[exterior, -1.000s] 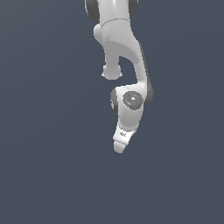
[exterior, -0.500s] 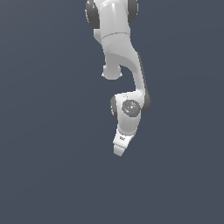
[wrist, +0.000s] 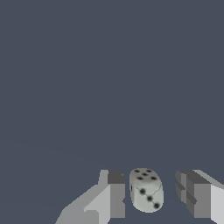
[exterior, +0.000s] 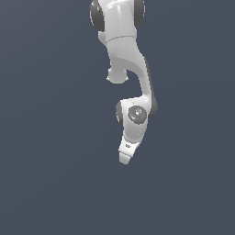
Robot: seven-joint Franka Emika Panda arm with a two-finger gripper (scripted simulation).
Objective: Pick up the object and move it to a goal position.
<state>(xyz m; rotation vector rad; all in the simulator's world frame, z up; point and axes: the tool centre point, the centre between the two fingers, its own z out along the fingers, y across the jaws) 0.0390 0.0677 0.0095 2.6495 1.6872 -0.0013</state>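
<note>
Straddling the die (wrist: 146,190), the hand (wrist: 151,192) stands open; rigid, light, rounded corners: grip opposite flat faces.

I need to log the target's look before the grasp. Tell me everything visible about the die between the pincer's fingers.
The die is a small pale grey-white cube with rounded corners and black pips, looking like smooth plastic. One face shows a diagonal row of three pips; the face beside it carries several more. It sits slightly turned on the plain dark grey floor, between the fingers of the open pincer. Gaps show on both sides, so neither finger touches it. In the exterior view it cannot be made out.
</note>
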